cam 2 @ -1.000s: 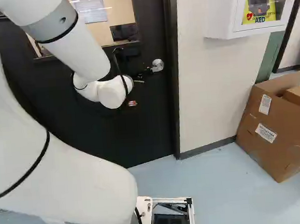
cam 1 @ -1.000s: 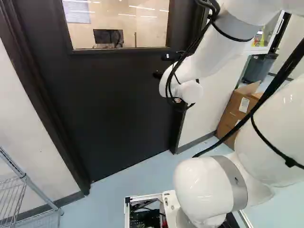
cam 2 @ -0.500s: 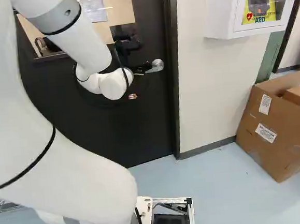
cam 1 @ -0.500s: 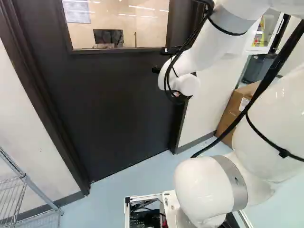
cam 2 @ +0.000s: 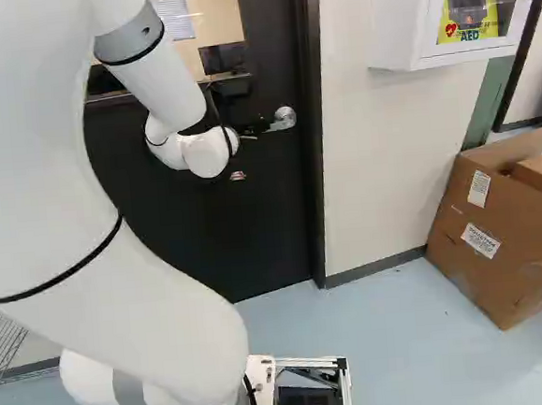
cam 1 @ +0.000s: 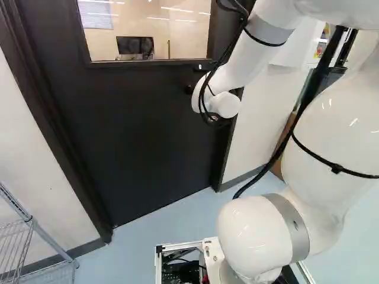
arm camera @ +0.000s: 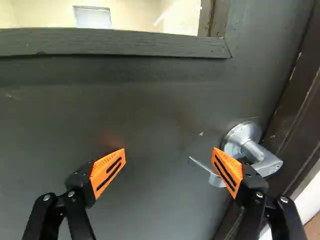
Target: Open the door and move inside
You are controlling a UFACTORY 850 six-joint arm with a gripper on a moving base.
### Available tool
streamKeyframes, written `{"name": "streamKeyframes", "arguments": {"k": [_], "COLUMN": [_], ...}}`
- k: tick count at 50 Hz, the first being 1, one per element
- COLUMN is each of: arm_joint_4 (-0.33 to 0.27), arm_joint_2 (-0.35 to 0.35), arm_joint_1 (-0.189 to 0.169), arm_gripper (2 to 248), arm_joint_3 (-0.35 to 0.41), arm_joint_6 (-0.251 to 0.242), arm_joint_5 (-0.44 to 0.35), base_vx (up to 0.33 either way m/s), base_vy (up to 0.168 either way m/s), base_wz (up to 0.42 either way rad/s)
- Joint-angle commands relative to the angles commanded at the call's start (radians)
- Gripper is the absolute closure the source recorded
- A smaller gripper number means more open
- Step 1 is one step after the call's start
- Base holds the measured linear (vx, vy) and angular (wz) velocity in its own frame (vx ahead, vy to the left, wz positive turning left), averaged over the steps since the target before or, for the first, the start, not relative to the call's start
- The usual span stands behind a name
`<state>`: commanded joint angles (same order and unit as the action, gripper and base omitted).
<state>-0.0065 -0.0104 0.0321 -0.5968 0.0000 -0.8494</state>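
The lever handle (arm camera: pixel 270 164) is mounted on the door (cam 1: pixel 154 130), close to the door frame (cam 2: pixel 322 189) at the latch side; the door is closed. In the wrist view, one orange pad (arm camera: pixel 228 172) overlaps part of the lever, and contact cannot be confirmed. The hand (arm camera: pixel 170 156) faces the door with its two fingers spread apart and nothing clamped between them; most of the gap faces bare door panel. The step in hand is judged to be alignment with the lever. Shift the hand toward the frame until the lever's free end lies between the pads, then advance squarely. Do not advance at the present offset: the nearer finger could strike the lever or its round base. Close only when both pads bear on the lever, then turn it fully before applying door motion. The swing direction cannot be determined; test with light force. Keep the white arm (cam 1: pixel 237 65) and base clear of the wire rack (cam 1: pixel 35 228) and the cardboard box (cam 2: pixel 499 231) when moving through.
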Motion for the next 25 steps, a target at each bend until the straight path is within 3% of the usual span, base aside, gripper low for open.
{"name": "streamKeyframes", "arguments": {"k": [25], "arm_joint_4": [0.0], "arm_joint_2": [0.05], "arm_joint_1": [0.003], "arm_gripper": [3], "arm_joint_3": [0.008], "arm_joint_6": [0.0], "arm_joint_5": [0.0], "base_vx": [0.0], "base_vy": [0.0], "base_wz": [0.0]}}
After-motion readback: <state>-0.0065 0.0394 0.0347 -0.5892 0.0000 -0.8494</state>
